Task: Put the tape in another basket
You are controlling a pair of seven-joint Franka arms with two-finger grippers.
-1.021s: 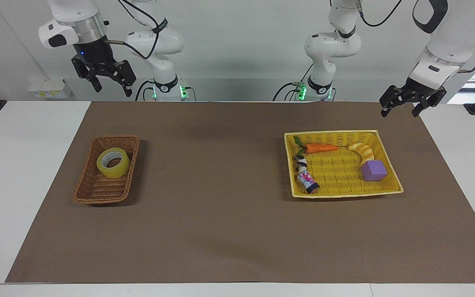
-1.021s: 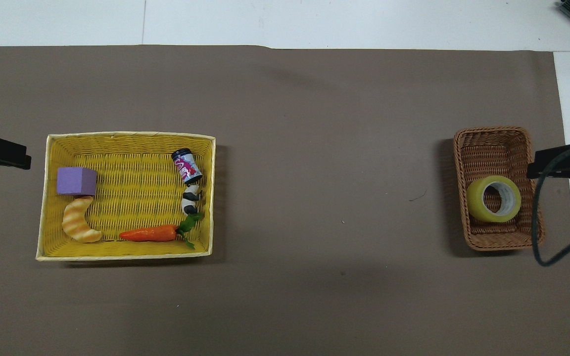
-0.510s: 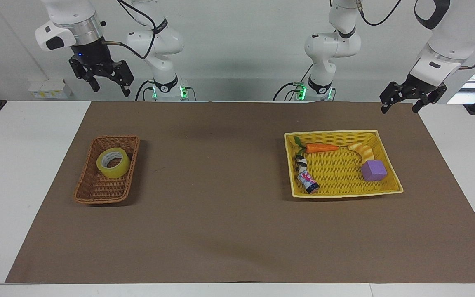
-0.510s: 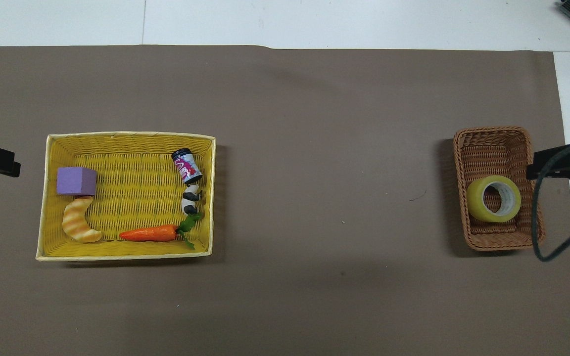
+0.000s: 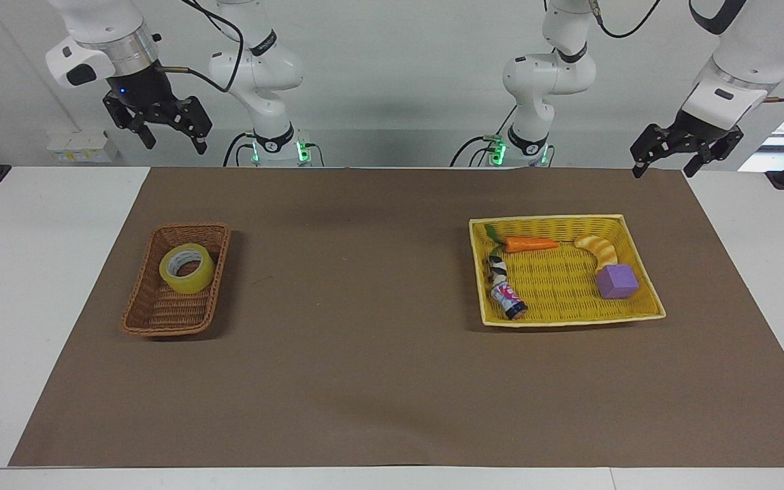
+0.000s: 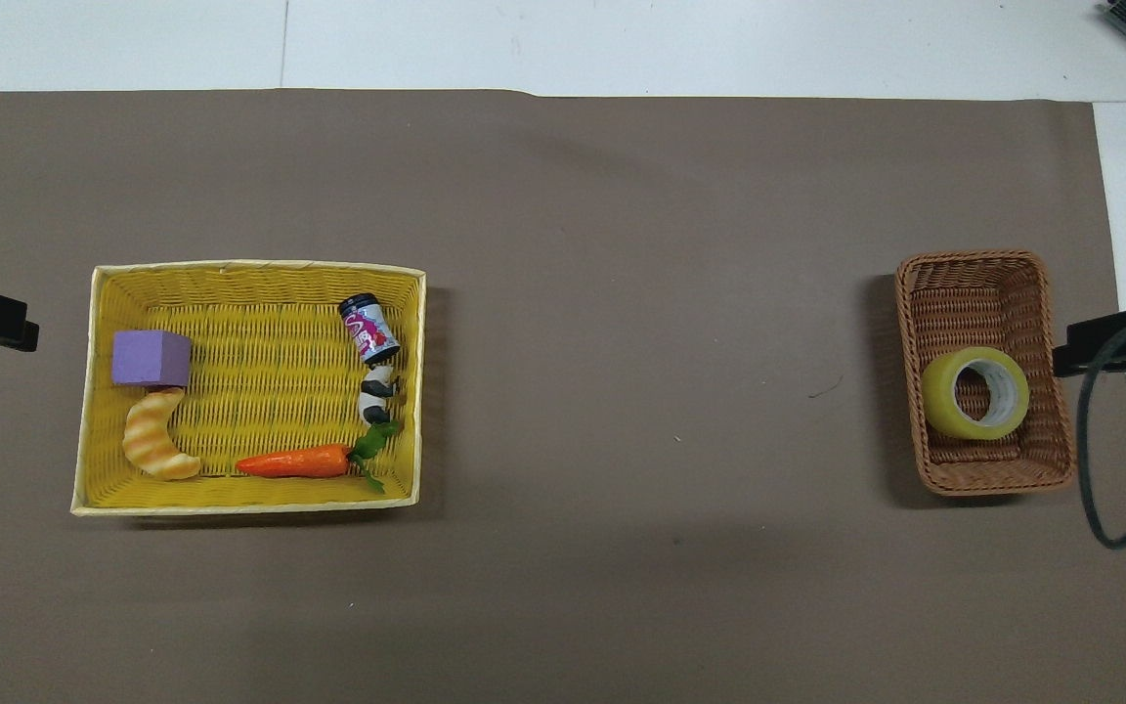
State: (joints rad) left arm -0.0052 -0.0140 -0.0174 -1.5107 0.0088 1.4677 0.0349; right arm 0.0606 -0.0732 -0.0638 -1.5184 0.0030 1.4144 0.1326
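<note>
Barely moved from a second ago: right gripper (image 5: pixel 173 136), up in the air at the right arm's end of the table, jaws spread and empty; left gripper (image 5: pixel 664 162), likewise raised at the left arm's end, jaws spread, nothing between them. Nothing on the table shifted meanwhile. Nearest the robots on the matte brown mat (image 5: pixel 365 381), flat bright-yellow woven tray basket (image 5: pixel 569 320), low-walled, keeping loose things together: smooth orange toy carrot (image 5: pixel 530 243) with green leaves along the wall closest to the robots, curved striped croissant (image 5: pixel 599 249) beside it, then a matte purple foam cube (image 5: pixel 616 281) touching the croissant's end, a small black-and-white striped figure (image 5: pixel 497 267), and farthest out a small printed can (image 5: pixel 508 299) on its side. Toward the right arm's end, narrow oblong brown wicker basket (image 5: pixel 154 331), rounded corners, deep ribbed sides. Inside it, in the half closer to the robots, wide roll of translucent yellow packing tape (image 5: pixel 187 268), glossy, white printed core showing, lying flat on the bottom. Sits low enough not to roll out. Judging by empty jaws and raised arms: tape already delivered, or not yet picked up; cannot tell which.
</note>
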